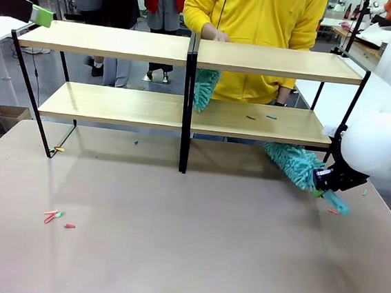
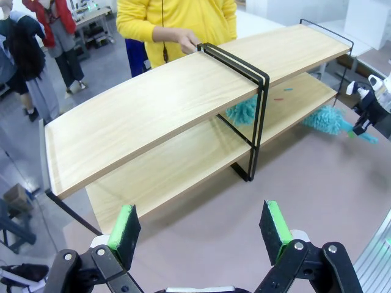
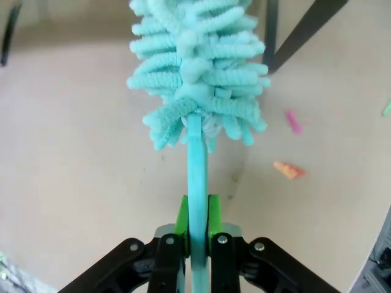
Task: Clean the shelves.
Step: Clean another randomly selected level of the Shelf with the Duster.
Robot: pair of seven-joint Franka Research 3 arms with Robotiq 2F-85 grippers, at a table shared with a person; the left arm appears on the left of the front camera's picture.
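The shelves (image 1: 122, 44) (image 2: 153, 107) stand across the far half of the table, four light boards on a black frame. My right gripper (image 1: 327, 181) (image 3: 197, 226) is shut on the handle of a teal fluffy duster (image 1: 292, 163) (image 3: 197, 67). The duster's head lies low, just under the front edge of the lower right board. My left gripper (image 2: 198, 229) is open and holds nothing, up above the shelves' left end; its green pad (image 1: 42, 15) shows at the top left. A person in yellow holds a second teal duster (image 1: 204, 88) (image 2: 244, 110) behind the central upright.
Small coloured scraps (image 1: 272, 116) lie on the lower right board. More scraps (image 1: 54, 214) are scattered on the grey-brown tabletop (image 1: 193, 243), some beside my right gripper (image 3: 288, 169). The person's hand (image 1: 217, 34) rests on the top boards at the middle.
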